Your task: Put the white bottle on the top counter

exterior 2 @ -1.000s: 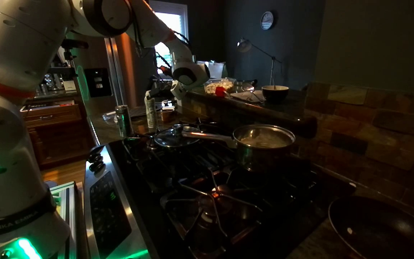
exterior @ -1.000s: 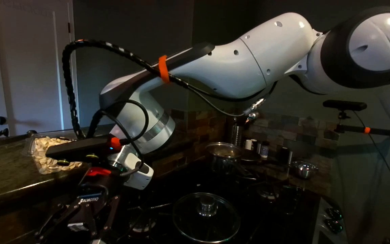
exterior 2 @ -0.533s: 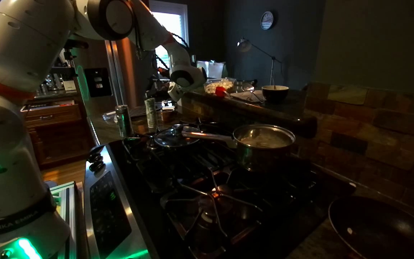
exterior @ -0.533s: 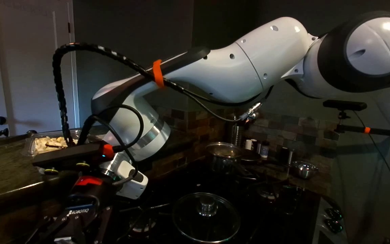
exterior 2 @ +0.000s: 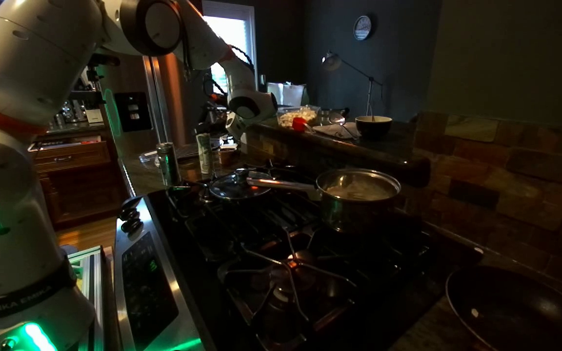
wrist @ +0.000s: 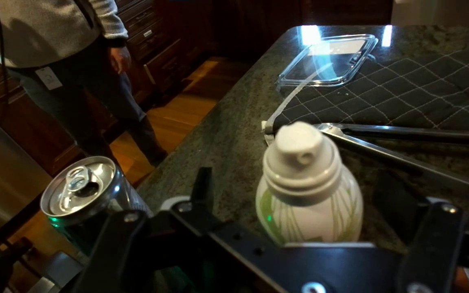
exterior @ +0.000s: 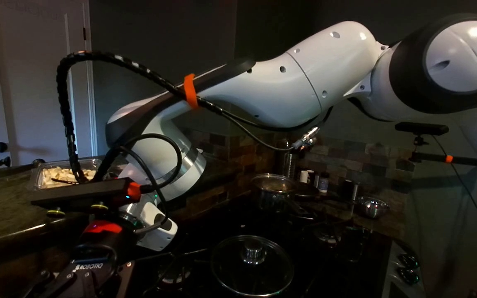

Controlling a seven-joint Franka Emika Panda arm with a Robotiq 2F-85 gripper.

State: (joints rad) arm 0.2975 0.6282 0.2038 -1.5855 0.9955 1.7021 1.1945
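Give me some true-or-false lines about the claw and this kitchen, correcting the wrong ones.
1. The gripper is open; the wrist view shows the white spray bottle between its fingers. True.
2. A clear plastic tub of pale pieces sits on the top counter. True.
3. The white spray bottle is on that top counter too. False: it stands on the lower counter.
4. The glass lid covers the saucepan. False: it lies on the cooktop; the saucepan is uncovered.
5. The drink can lies on its side. False: it stands upright.
6. A person shows in the wrist view. True.
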